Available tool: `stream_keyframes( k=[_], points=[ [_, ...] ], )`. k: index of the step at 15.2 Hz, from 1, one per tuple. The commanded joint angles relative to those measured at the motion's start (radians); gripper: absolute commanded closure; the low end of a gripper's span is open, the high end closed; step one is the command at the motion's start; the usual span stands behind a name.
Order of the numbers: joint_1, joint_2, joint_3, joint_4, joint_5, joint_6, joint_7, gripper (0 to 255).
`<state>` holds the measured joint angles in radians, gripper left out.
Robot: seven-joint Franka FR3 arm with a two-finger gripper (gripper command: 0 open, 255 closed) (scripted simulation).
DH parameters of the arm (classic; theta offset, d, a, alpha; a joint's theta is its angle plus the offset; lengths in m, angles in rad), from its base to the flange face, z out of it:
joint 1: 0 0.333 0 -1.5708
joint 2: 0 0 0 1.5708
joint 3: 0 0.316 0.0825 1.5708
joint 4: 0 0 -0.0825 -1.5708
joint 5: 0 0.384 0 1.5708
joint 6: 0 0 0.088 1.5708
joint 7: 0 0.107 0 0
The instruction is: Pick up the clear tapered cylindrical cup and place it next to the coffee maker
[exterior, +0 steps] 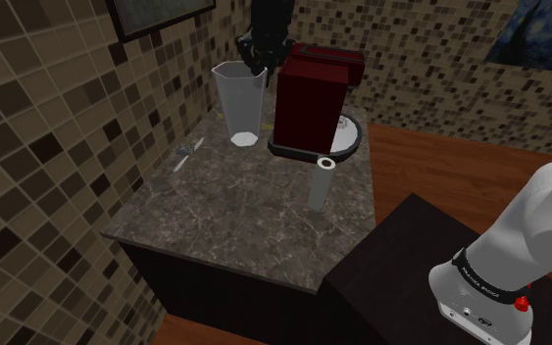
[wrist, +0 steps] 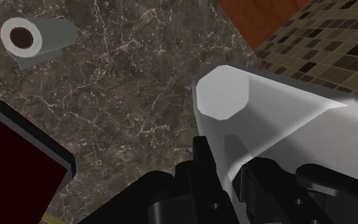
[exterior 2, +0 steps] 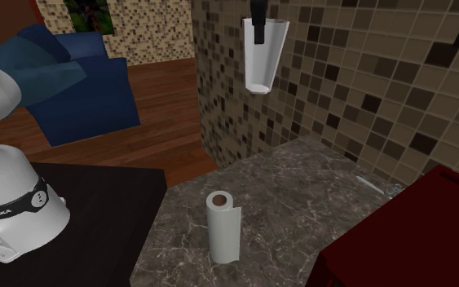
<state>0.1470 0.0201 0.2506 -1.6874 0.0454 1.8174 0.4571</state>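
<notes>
Wrist view shows the claw (wrist: pixel 229 167) clamped on one wall of the cup (wrist: pixel 269 114), which hangs above the table (wrist: pixel 120 95) near the coffee maker (exterior: pixel 308 98); held so by its rim, it could tilt, slip or clip the coffee maker while being lowered.

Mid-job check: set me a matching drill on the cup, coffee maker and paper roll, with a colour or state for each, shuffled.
Things:
1. cup
2. coffee maker
3. paper roll

Colour or state:
a. dark red
b. white, standing on end
c. clasped in the gripper

Pairs: 1-c, 2-a, 3-b
</notes>
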Motion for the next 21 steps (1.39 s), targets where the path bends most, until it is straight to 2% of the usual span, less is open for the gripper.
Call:
stream_keyframes(
  k=[1,17,21],
  points=[
    [0.000,0.004,0.000,0.034,-0.001,-0.030,0.002,255],
    [0.009,0.073,0.006,0.339,-0.021,-0.267,0.023,255],
    [-0.047,-0.037,-0.040,0.206,0.016,-0.246,-0.074,255]
  ],
)
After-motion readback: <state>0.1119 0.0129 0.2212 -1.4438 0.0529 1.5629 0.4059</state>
